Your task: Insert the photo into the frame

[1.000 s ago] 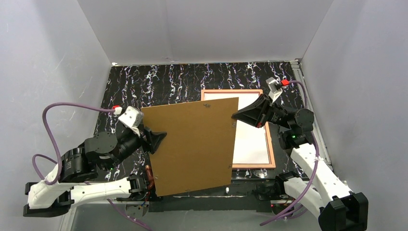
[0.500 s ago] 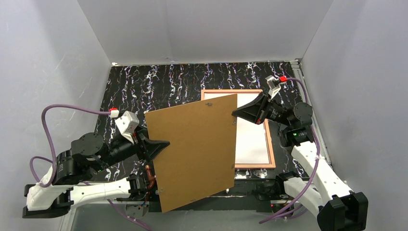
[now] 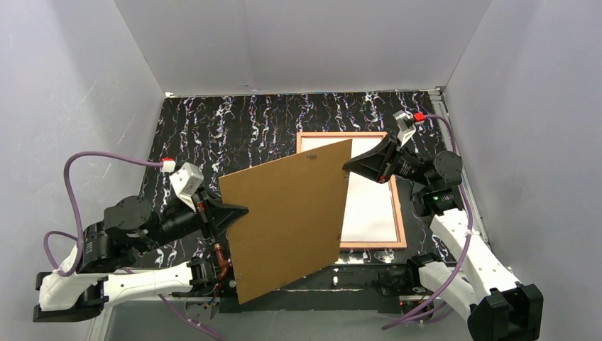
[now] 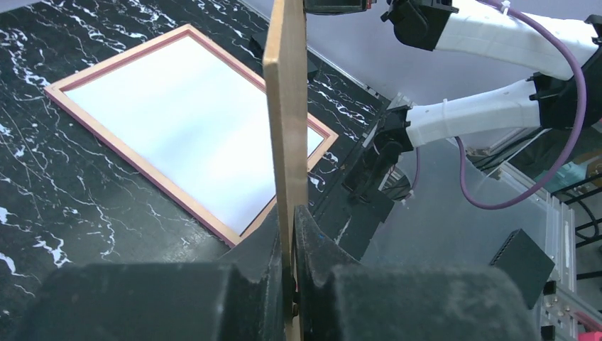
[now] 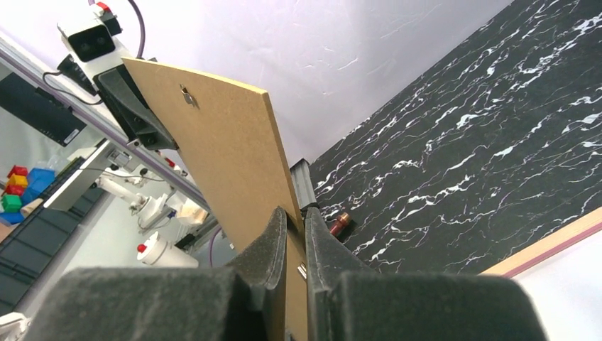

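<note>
The backing board [image 3: 287, 220] looks like matt brown fibreboard, smooth-faced. The frame [image 3: 376, 244] has a satin copper-orange rim around a smooth white sheet [image 4: 192, 121]. The table [image 3: 234, 128] is black marble-patterned with a faint sheen. The left gripper [image 4: 289, 217] has fingers [image 4: 323, 259] of grainy matt black plastic.

Left arm [image 3: 135, 283] – white moulded shells on long links, round black joint housings between. Right arm [image 3: 465, 252] same build. Left pincer [image 3: 245, 211] and right pincer [image 3: 347, 169]: matte black, wedge-shaped, grainy finger faces in wrist views. White camera box [image 3: 186, 181] by each wrist, red plug [image 3: 169, 165] on it. Purple cable [image 3: 71, 192] loops from plug toward base. Small green light [image 3: 433, 201] on right arm. Black base block [image 3: 507, 316] – chunky, square-edged.
</note>
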Controlling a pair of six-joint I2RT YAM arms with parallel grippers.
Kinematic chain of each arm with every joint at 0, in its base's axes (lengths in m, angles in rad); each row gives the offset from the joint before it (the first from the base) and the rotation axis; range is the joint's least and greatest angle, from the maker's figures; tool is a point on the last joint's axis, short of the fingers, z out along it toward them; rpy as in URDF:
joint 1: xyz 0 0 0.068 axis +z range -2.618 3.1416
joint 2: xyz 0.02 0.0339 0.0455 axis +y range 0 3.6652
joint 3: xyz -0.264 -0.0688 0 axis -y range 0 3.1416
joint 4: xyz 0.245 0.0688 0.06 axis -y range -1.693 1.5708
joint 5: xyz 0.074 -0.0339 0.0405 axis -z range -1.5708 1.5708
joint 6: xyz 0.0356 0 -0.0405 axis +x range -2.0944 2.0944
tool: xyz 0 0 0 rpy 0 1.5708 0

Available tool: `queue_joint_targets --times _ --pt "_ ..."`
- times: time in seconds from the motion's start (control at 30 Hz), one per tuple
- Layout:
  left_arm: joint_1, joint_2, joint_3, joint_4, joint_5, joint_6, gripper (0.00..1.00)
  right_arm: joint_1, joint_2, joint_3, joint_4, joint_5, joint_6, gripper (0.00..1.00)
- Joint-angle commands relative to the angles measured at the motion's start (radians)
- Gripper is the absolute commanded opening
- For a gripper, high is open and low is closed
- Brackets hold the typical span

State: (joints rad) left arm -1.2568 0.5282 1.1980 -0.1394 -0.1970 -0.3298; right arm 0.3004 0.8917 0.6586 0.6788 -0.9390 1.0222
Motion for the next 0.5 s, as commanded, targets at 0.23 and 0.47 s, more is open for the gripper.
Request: queue_joint_targets --times 0.23,0.47 --pt "-0.01 0.044 -0.13 0.219 -0.113 -0.013 0.0 0.021 -0.035 0.055 -0.2 0.053 -0.081 0.19" --pt "-0.009 0.078 -0.197 0.417 -0.207 0.054 0.0 0.012 -0.065 0.101 -0.541 0.168 -0.263 0.33"
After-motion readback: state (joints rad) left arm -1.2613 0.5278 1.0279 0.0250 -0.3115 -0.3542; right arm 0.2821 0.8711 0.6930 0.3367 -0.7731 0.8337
